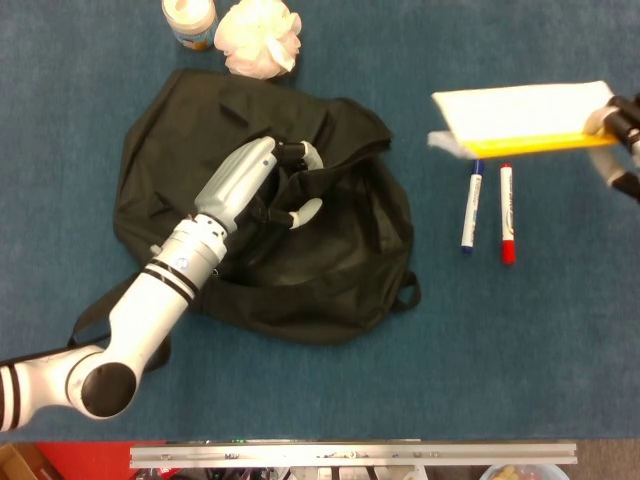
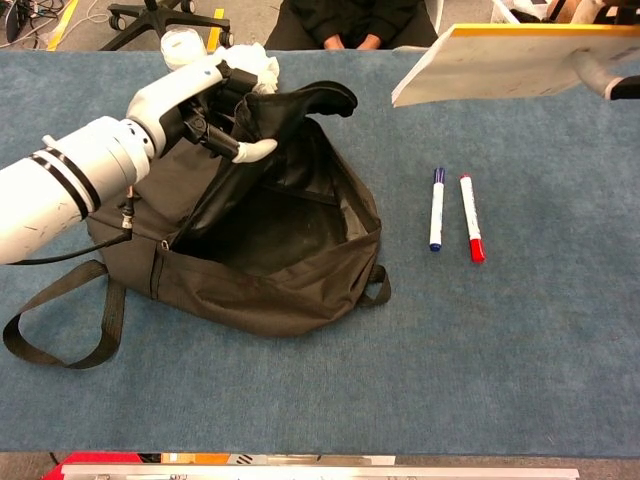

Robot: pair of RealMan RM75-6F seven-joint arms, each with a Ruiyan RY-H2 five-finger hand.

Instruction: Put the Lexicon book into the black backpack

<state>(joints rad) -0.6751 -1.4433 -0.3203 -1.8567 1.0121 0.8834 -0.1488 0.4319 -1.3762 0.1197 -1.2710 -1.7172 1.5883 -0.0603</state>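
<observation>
The black backpack (image 2: 270, 270) lies on the blue table (image 2: 520, 340), left of centre, with its mouth gaping toward the right. The left hand (image 2: 205, 100) grasps the upper flap (image 2: 295, 100) of the bag, fingers (image 1: 300, 212) curled around the fabric edge, and the flap stands lifted clear of the lower panel, so the dark inside of the bag shows in the chest view. A strap loop (image 2: 60, 335) trails from the bag's near left corner onto the table, and a smaller strap (image 2: 378, 287) sticks out at its near right edge.

The Lexicon book (image 1: 525, 115) is in the air at the far right, above the table and well apart from the backpack. It is held steeply tilted, with a white cover and a yellow strip along one edge, and its free corner points left toward the bag. The right hand (image 1: 620, 125) grips it at its right end; only part of that hand shows at the frame edge in both views.

Under the book's left end, 2 markers lie side by side on the table: a blue marker (image 1: 471, 204) on the left and a red marker (image 1: 507, 213) just to its right, close but not touching. At the far left edge sit a small white jar (image 1: 188, 18) and, right beside it, a white mesh puff (image 1: 259, 36), both just beyond the backpack's far side.
</observation>
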